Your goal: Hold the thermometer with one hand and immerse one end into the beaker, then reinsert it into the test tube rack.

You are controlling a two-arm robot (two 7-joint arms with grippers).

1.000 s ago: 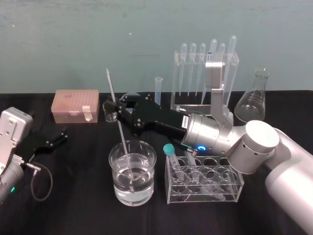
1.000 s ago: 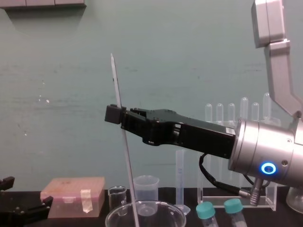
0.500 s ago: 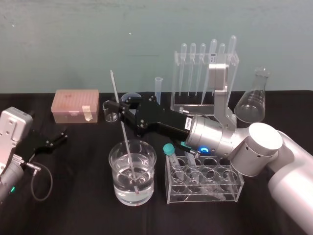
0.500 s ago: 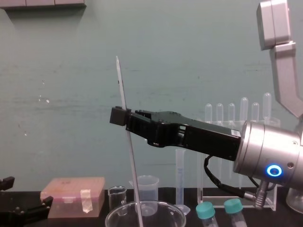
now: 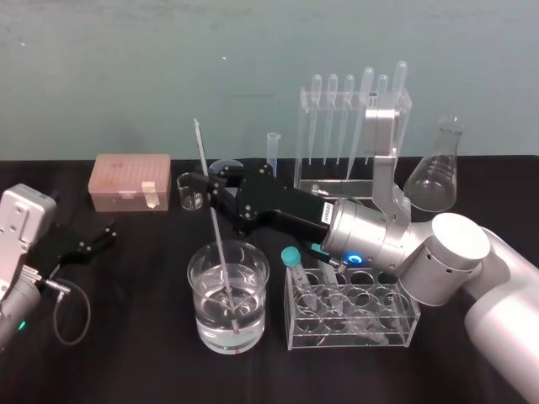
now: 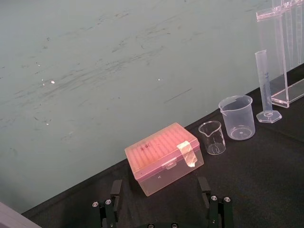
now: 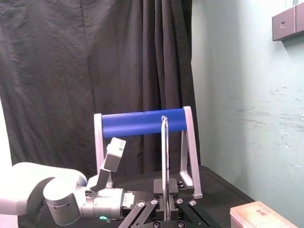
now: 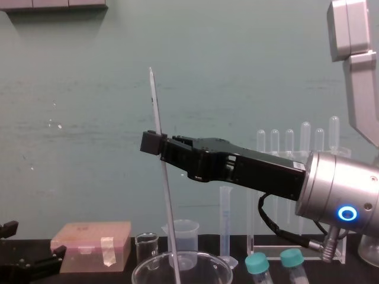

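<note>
Holding thermometer (image 5: 218, 236) seemingly mid-beaker (image 5: 257, 295): right gripper (image 5: 205, 183).

The right arm (image 5: 438, 261) is reaching in from the right side, with its forearm lying nearly level and the black right gripper (image 5: 202, 183) pointing toward the robot's left. Its fingers are clamping the thermometer (image 8: 156, 109), which is standing nearly upright and extending above and below them. Directly behind the gripper body, the silver wrist (image 8: 340, 198) is showing a lit blue ring. The left arm (image 5: 18, 244) is sitting low at the left, well apart from the right gripper. The left gripper (image 6: 159, 185) is holding its fingers spread wide.
</note>
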